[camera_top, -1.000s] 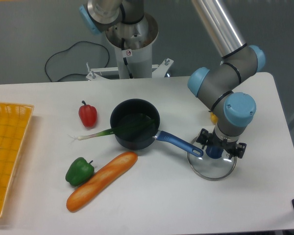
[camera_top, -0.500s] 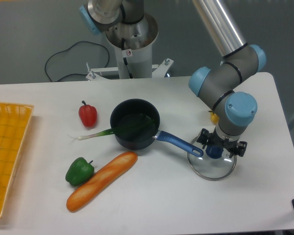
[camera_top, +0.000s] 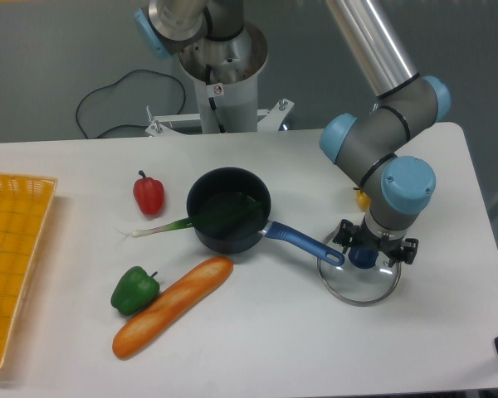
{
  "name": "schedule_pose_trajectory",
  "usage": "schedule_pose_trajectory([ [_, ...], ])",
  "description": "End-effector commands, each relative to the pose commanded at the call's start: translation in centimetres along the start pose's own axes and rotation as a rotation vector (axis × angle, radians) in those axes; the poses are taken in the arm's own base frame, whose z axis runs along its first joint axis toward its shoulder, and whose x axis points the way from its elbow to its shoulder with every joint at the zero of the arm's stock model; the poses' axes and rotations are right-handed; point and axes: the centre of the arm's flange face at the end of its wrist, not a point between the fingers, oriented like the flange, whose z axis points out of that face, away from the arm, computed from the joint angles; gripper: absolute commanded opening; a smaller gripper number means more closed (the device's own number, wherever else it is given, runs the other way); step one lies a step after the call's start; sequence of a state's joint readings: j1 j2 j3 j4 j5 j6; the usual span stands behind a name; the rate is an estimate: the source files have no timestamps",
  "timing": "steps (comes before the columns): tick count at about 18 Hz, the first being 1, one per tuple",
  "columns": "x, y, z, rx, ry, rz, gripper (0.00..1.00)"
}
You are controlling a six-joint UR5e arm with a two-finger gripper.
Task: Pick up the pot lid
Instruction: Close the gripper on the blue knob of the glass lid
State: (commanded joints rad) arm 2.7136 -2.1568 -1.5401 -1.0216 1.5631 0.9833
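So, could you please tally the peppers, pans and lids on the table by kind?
Peppers: 2 (red pepper, green pepper)
Pans: 1 (black pan)
Lids: 1 (pot lid)
Total: 4
The yellow item is too hidden to identify, so I left it out.

Parted tool (camera_top: 377, 243) seems set around blue knob (camera_top: 363, 258) on pot lid (camera_top: 354, 289)

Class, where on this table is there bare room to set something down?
The broadest free patch is at the front, between the baguette and the glass pot lid. Another lies between the yellow crate and green pepper. It is crowded where the black pan's blue handle meets the lid, with the gripper at its knob.
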Motion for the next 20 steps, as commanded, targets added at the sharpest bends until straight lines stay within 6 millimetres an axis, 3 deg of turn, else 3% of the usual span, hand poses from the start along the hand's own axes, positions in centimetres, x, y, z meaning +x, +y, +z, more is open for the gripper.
schedule_pose_trajectory([
  [5, 0.04, -0.09, 0.29, -0.002, 0.003, 0.006, 1.00],
  [15, 0.27, -0.28, 0.34, -0.031, -0.015, 0.018, 0.55],
  [17, 0.33, -0.36, 0.31, -0.032, -0.014, 0.020, 0.31],
  [20, 0.22, -0.45, 0.11, -0.028, -0.017, 0.022, 0.27],
])
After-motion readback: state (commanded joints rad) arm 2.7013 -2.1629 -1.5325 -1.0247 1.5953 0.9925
